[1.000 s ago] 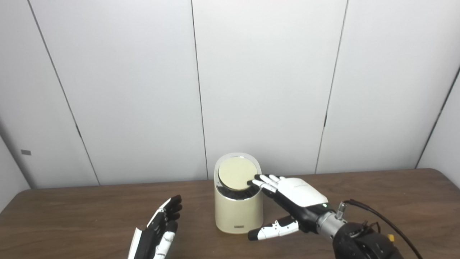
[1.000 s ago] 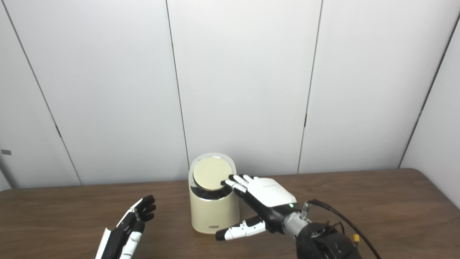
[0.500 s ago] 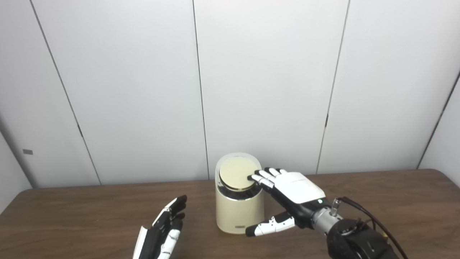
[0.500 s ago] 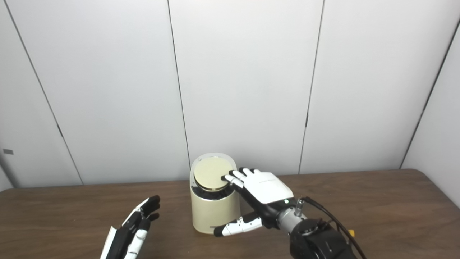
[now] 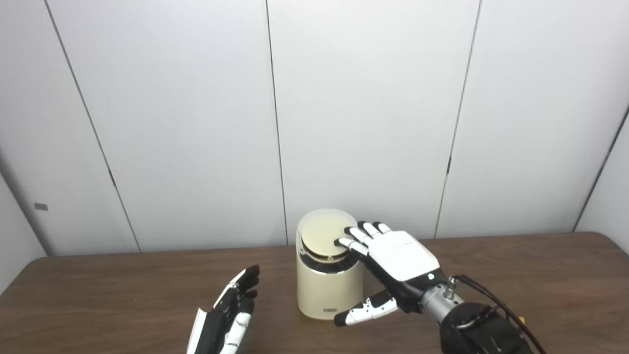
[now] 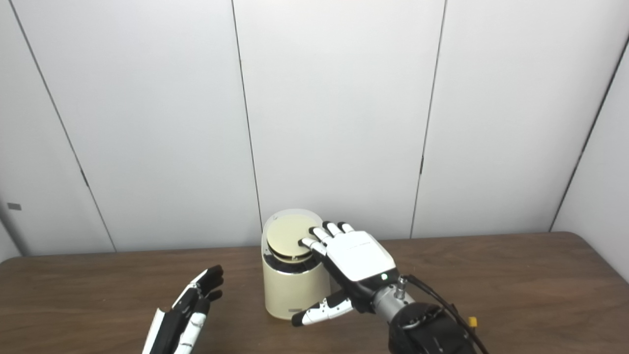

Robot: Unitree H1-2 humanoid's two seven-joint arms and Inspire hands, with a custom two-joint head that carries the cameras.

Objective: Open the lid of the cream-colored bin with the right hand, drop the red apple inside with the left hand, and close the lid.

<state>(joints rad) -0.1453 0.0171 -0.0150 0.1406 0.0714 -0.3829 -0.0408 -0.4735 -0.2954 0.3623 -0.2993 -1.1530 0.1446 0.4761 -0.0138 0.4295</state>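
Bright, even light from above; soft shadows on the counter (image 5: 98,285); sharp focus, slight edge bowing.

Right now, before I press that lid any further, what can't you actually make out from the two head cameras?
- Red apple: not in either view; the bin wall hides its inside.
- Lid contact: the right robot hand covers the lid's right edge, so touch or latch state is unclear.
- Left robot hand: palm side turned away, wrist cut by the bottom edge.
- Bin's small front label: too small to read.
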